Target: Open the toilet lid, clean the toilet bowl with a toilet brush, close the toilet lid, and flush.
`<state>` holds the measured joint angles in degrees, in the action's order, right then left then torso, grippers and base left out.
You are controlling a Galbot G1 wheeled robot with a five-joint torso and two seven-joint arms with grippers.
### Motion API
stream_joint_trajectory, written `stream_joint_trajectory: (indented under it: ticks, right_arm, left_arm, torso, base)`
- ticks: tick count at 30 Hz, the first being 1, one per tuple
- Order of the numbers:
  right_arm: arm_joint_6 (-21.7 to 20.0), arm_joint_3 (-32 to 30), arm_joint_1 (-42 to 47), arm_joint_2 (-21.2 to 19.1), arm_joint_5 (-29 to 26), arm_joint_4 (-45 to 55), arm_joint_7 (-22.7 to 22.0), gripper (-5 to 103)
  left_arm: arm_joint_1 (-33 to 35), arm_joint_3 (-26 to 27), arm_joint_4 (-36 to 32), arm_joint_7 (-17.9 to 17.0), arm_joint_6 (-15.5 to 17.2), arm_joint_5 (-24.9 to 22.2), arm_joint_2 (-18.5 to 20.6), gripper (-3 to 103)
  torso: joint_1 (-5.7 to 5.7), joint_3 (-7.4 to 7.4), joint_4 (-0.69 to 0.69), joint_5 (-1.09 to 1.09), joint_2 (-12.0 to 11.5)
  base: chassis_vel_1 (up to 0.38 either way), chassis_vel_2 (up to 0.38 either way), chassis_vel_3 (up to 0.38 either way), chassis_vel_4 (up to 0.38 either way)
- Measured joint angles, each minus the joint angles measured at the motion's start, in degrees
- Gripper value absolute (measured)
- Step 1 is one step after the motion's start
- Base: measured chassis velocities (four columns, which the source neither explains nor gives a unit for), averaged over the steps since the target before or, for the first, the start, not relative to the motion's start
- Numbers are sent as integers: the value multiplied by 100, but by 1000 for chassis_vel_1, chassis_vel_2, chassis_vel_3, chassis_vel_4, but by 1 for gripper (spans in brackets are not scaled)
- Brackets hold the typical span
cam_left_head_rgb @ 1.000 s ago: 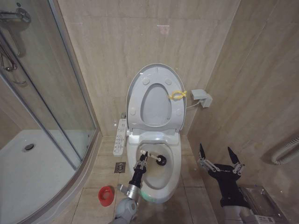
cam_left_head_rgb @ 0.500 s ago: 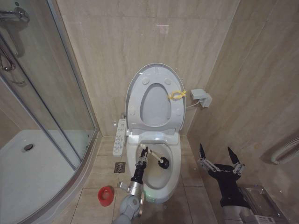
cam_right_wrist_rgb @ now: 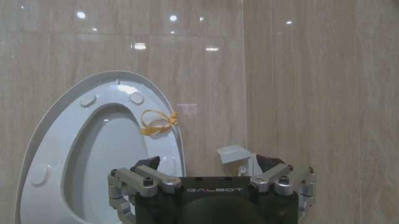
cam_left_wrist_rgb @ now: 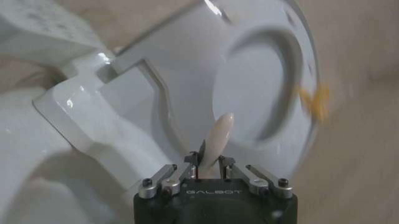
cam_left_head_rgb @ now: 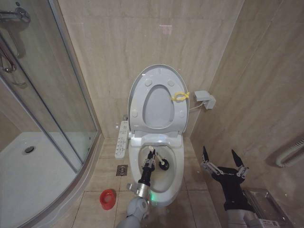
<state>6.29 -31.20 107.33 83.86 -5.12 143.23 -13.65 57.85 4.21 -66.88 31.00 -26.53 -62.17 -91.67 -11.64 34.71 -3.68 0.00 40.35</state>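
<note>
Overhead, left end effector (cam_left_head_rgb: 151, 155) gripping toilet brush (cam_left_head_rgb: 160, 161), wrist close-up, handle pinched

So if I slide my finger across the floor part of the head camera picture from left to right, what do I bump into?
Shower tray → red cup holder → left gripper holding the toilet brush inside the toilet bowl → right gripper, jaws open, by the wall.

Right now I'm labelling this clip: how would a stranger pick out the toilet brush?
Find the toilet bowl below the raised toilet lid. The toilet brush lies inside it, held by the left claw. Its thin white stick and dark round head set it apart from the red cup on the floor.
</note>
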Motion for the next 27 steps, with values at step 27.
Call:
stream_joint_trajectory:
  ticks: [27]
  right_arm:
    - [0,0,0,0,0,0,0,100]
  left_arm:
    - [727,18,-1746,-892,105,402,917,20]
  torso:
    - [1,-2,-1,-2,1]
  base:
    - [0,0,0,0]
